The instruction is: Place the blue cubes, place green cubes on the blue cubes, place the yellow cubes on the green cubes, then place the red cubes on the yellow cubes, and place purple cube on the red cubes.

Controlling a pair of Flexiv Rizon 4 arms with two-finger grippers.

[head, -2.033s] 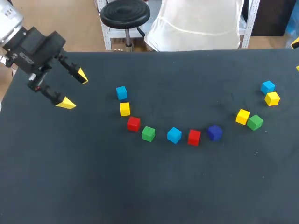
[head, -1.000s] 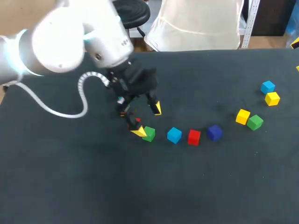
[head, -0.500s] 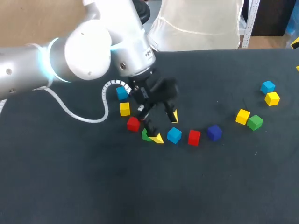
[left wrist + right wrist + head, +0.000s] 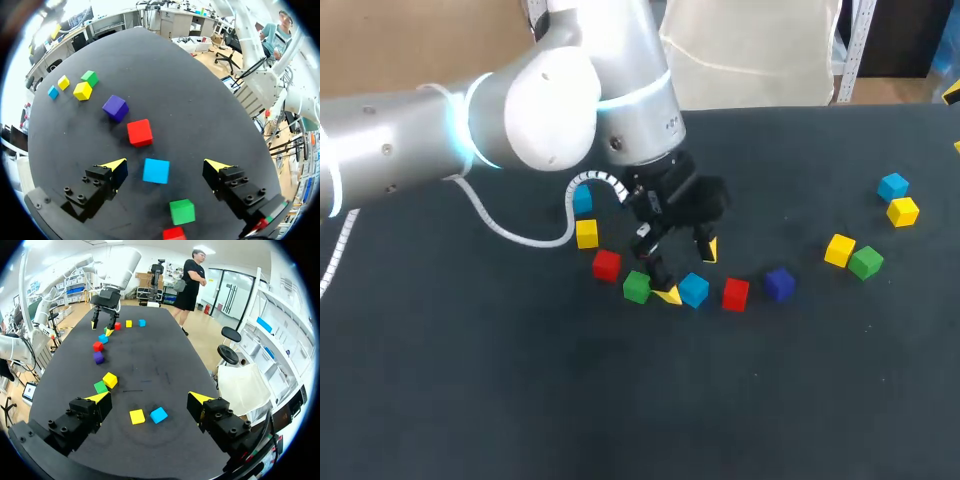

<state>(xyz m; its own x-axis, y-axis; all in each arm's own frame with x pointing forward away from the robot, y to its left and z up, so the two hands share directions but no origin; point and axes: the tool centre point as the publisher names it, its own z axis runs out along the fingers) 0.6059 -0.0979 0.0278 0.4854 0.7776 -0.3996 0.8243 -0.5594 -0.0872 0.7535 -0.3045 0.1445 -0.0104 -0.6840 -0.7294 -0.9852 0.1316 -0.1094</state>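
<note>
My left gripper (image 4: 689, 272) stands open over the middle blue cube (image 4: 693, 290), which lies on the table between its fingertips (image 4: 156, 171) without touching them. In the same row are a green cube (image 4: 637, 287), two red cubes (image 4: 606, 265) (image 4: 735, 293) and the purple cube (image 4: 779, 283). A yellow cube (image 4: 586, 233) and a second blue cube (image 4: 582, 200), partly hidden by the arm, sit behind them. My right gripper (image 4: 149, 398) hangs open and empty off the right end, above a blue cube (image 4: 159, 414) and a yellow cube (image 4: 137, 416).
Near the right edge lie a yellow cube (image 4: 839, 250) beside a green cube (image 4: 866, 262), with a blue cube (image 4: 893, 186) and a yellow cube (image 4: 903, 211) further back. The black table (image 4: 620, 400) has open room in front.
My left arm has swept in from the far left, along the row of cubes, and now has the middle blue cube between its open fingers. No cube has moved.
</note>
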